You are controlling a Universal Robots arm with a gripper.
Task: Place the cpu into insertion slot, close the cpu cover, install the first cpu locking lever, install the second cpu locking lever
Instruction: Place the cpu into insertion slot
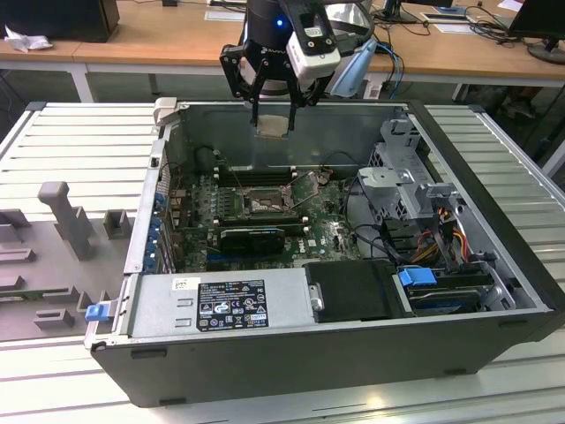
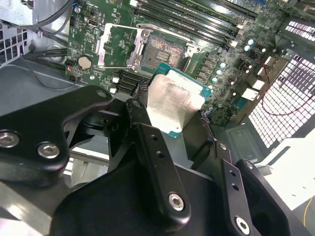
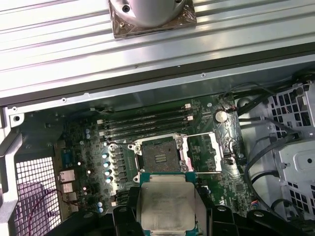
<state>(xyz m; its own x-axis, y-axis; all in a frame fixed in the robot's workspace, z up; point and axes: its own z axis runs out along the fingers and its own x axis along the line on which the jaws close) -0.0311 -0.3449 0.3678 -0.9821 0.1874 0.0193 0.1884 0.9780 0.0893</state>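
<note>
My gripper hangs above the open computer case, shut on the cpu, a flat square chip with a silvery face. In both wrist views the black fingers clamp the cpu by two opposite edges. The insertion slot lies below on the green motherboard, its dark pin field bare. Beside the socket, the cpu cover is swung open and lies flat. Thin wire levers run along the cover's edges. The cpu is well above the slot and apart from it.
Long RAM slots run just beyond the socket. A black graphics card sits on its near side, with the power supply at the case front. A drive cage and cables fill the exterior view's right. Grey fixtures stand outside the case.
</note>
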